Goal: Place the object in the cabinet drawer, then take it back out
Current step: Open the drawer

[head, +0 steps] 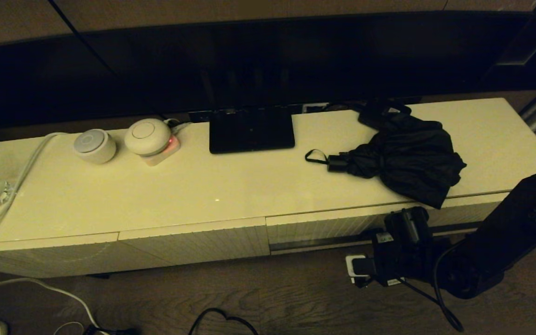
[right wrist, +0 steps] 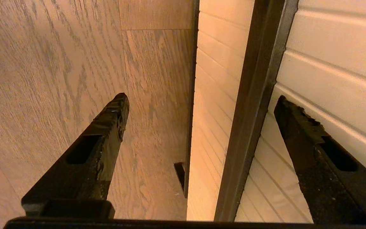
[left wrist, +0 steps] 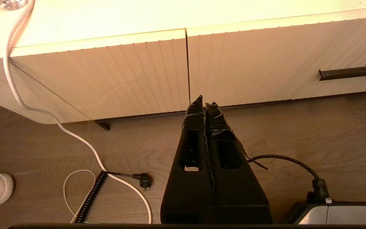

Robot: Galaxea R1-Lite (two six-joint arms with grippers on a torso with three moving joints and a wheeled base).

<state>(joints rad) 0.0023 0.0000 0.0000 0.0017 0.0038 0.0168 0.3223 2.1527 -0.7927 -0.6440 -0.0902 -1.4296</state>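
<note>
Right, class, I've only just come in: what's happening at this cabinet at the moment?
The right pincer is open, down in front of the cabinet drawer, its fingers either side of the dark slot along the drawer's lower edge. The drawer looks shut. The black umbrella lies untouched on the cabinet top, above that drawer. The left pincer is shut and empty, low in front of the ribbed front panels, apparently idle. The opening step seems about to begin.
</note>
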